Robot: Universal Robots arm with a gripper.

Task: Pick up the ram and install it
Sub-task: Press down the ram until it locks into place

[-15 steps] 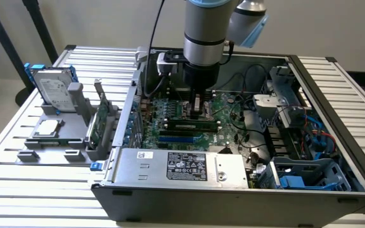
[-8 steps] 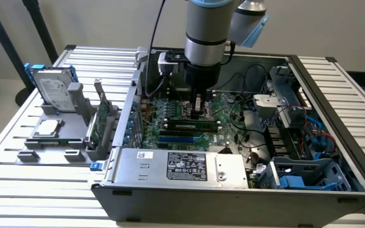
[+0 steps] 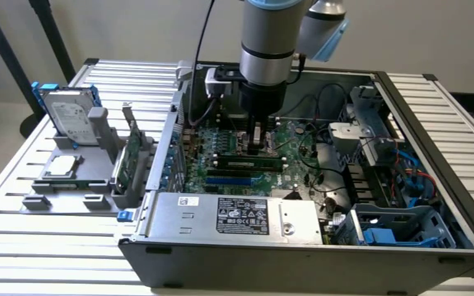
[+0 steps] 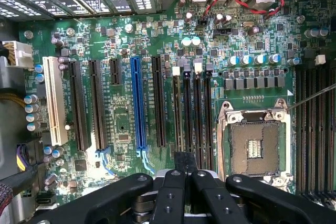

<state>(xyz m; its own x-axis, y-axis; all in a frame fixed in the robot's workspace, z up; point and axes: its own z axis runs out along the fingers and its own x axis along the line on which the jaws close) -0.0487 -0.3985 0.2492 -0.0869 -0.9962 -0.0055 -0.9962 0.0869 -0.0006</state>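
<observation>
Exterior view: the computer case (image 3: 303, 262) lies open on the slatted bench (image 3: 39, 246). Nearest the camera inside it, a silver power supply (image 3: 220, 216) with a printed label runs along the front wall. A blue drive cage (image 3: 397, 225) sits at the exterior view's right.

Behind the power supply lies the motherboard (image 3: 220, 142). The ram (image 3: 241, 164) stands on edge in a memory slot there, lengthwise across the board. My end effector (image 3: 258, 151) is lowered straight over the middle of the ram, just above its top edge. I cannot tell whether it touches.

Wrist view: my fingers (image 4: 173, 192) are drawn together, tips meeting over the bank of black memory slots. That bank lies between the open processor socket (image 4: 254, 145) and a blue expansion slot (image 4: 137, 103).

On the bench at the exterior view's left stands a grey fixture (image 3: 64, 185), well apart from the ram. It carries:
- a hard drive (image 3: 68, 114) with blue rails, upright
- a green expansion card (image 3: 130, 160)
- a processor (image 3: 60, 166), lying flat
</observation>
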